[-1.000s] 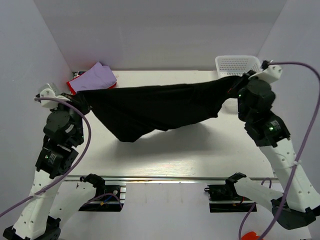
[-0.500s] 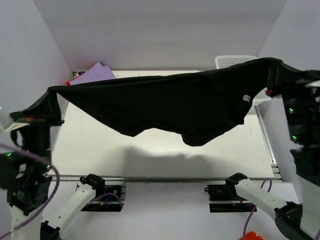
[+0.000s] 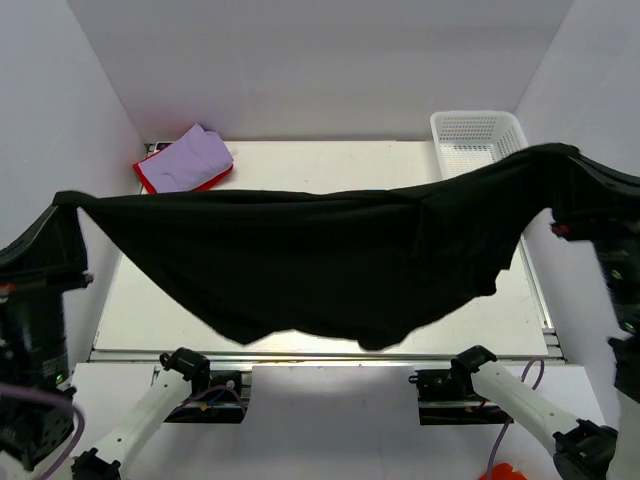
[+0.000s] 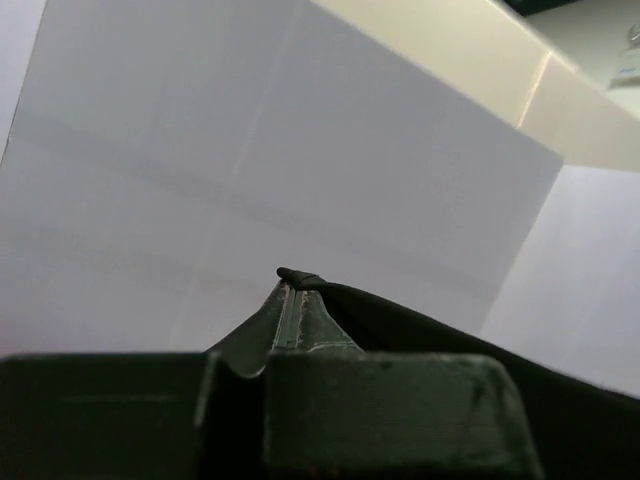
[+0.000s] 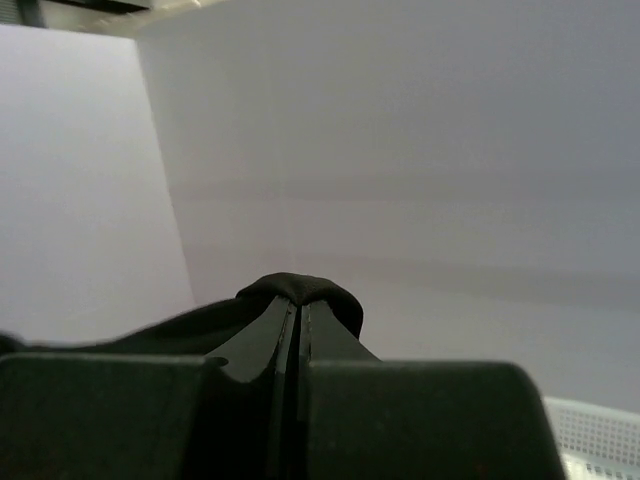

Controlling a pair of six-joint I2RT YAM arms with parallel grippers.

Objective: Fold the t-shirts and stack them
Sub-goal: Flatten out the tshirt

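Note:
The black t-shirt [image 3: 320,255] hangs stretched in the air between my two grippers, high above the table, sagging in the middle. My left gripper [image 3: 68,200] is shut on its left end, seen in the left wrist view [image 4: 298,280]. My right gripper [image 3: 560,155] is shut on its right end, where the cloth [image 5: 300,288] bulges over the fingertips. The lavender t-shirt [image 3: 190,158] lies folded on the red t-shirt [image 3: 152,178] at the table's far left corner.
A white mesh basket [image 3: 478,135] stands at the far right corner, partly behind the black shirt. White walls close in the table on three sides. The arm bases [image 3: 200,385] sit at the near edge.
Both grippers have risen and moved apart with the black shirt, lifting it off the table and spreading it wider. The lavender and red shirts have not moved.

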